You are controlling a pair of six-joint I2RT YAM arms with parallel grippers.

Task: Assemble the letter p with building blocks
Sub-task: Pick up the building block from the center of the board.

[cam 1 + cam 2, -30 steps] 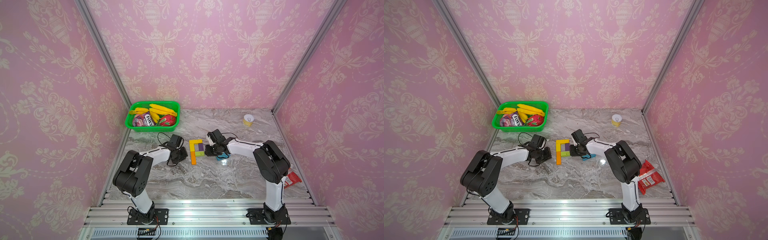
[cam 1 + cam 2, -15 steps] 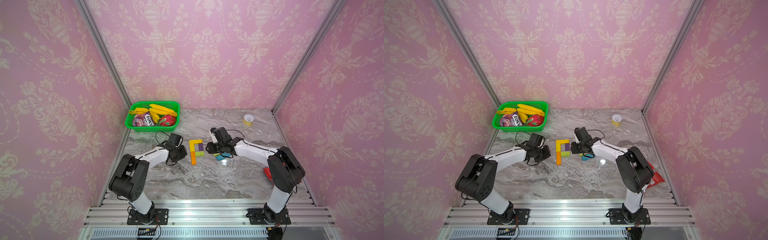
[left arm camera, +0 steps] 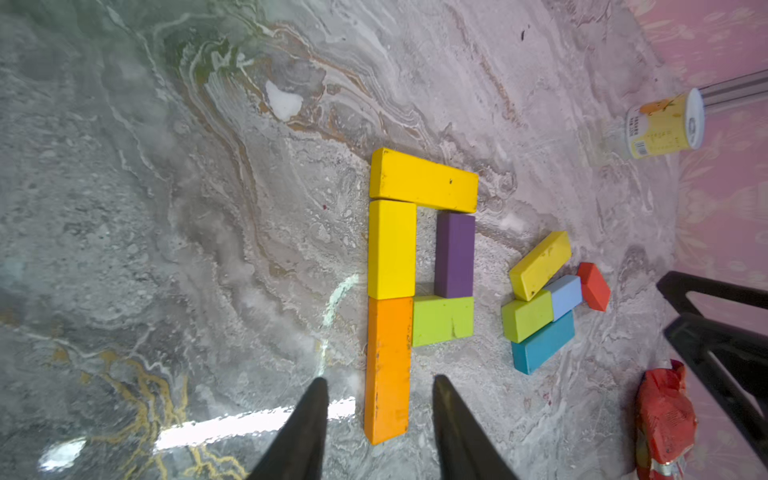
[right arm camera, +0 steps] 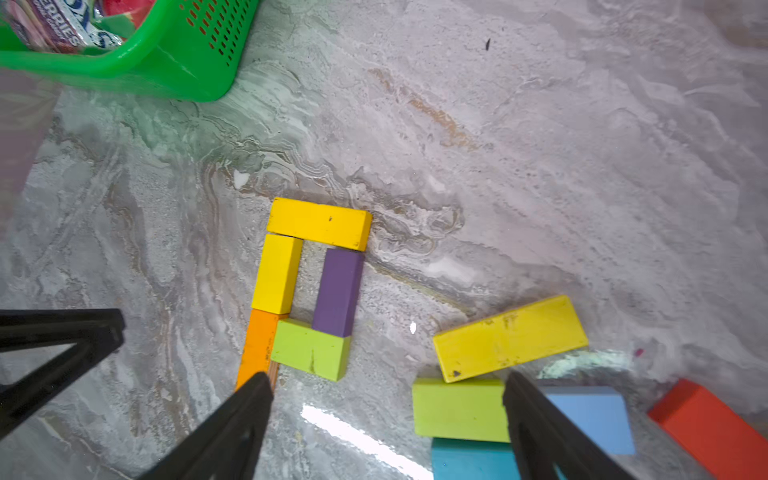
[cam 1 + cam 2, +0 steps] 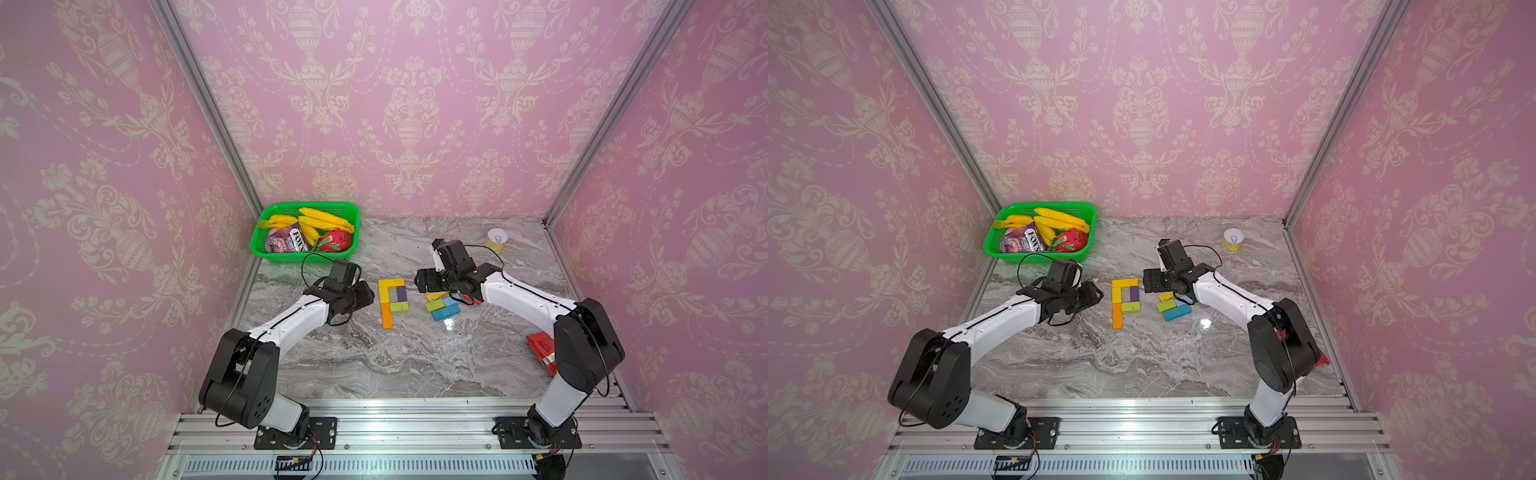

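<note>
Parts of several things are hidden. In both top views the right arm covers much of the red packet [image 5: 540,349] and most of the red block [image 3: 594,286]. In the right wrist view the teal block [image 4: 469,457] is cut off at the picture edge. The purple bag [image 5: 286,241] in the green basket [image 5: 291,258] reads "FOX'S", and the right wrist view shows the letters "ERRIES" on it. The print on the yellow can [image 3: 660,124] is too small to read.

The letter P [image 5: 392,299] lies flat on the marble table [image 5: 395,365] between the two grippers. It is made of two yellow blocks, the orange block [image 3: 386,365], a purple block and a lime green block, each touching its neighbours. The left gripper [image 3: 378,378] is released: its fingers stand apart on either side of the orange block's end and do not touch it. The right gripper [image 4: 386,376] is wide apart and holds nothing. The spare blocks [image 3: 540,303] lie in a loose cluster close under it, just beside the P.
</note>
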